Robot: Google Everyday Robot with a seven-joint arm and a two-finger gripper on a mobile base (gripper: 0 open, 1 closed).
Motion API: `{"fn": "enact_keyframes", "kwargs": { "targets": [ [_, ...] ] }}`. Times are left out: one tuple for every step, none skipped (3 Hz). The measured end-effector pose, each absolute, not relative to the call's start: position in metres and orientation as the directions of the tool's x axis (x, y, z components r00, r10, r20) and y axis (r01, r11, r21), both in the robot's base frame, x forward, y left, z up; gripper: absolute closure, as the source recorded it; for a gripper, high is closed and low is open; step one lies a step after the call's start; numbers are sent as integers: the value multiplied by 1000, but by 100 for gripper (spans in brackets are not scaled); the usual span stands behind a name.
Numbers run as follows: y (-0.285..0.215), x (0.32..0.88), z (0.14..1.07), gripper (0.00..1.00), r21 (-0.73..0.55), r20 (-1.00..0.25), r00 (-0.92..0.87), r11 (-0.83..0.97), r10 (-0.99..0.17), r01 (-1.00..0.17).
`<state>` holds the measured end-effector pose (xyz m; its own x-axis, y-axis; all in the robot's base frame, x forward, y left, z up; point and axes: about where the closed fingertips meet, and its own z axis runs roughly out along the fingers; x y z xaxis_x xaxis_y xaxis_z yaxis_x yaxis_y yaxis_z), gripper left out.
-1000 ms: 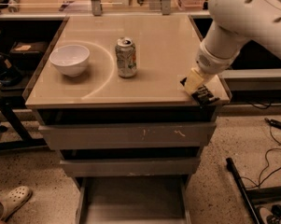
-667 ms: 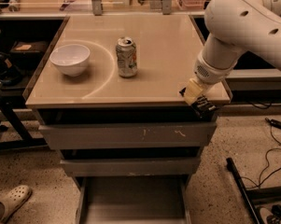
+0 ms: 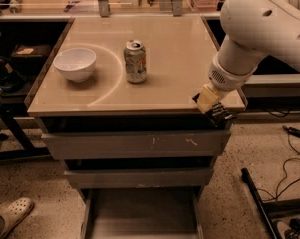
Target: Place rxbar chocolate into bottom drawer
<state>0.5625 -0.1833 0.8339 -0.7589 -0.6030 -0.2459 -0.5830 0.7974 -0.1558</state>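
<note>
The table (image 3: 154,49) is the largest thing, with the white arm (image 3: 259,29) reaching over its right side. Under the table's front edge, the bottom drawer (image 3: 139,215) stands pulled open. A white bowl (image 3: 75,63) sits on the table's left and a soda can (image 3: 134,61) near its middle. At the table's front right corner, the gripper (image 3: 217,112) points downward, clamped on the dark rxbar chocolate (image 3: 223,118), well above the drawer.

tool (image 3: 220,115) at table (image 3: 179,59) corner, bottom drawer (image 3: 139,214) open
</note>
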Motion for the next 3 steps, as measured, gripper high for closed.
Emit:
{"fn": "enact_keyframes", "kwargs": {
  "targets": [
    [-177,522,833,100,-122,-244,-787,823,-566,-554],
    [-167,482,815,100,-69,-214,-810,835,-546,-545],
    [-167,474,805,100,-60,-191,-813,833,-550,-550]
  ]
}}
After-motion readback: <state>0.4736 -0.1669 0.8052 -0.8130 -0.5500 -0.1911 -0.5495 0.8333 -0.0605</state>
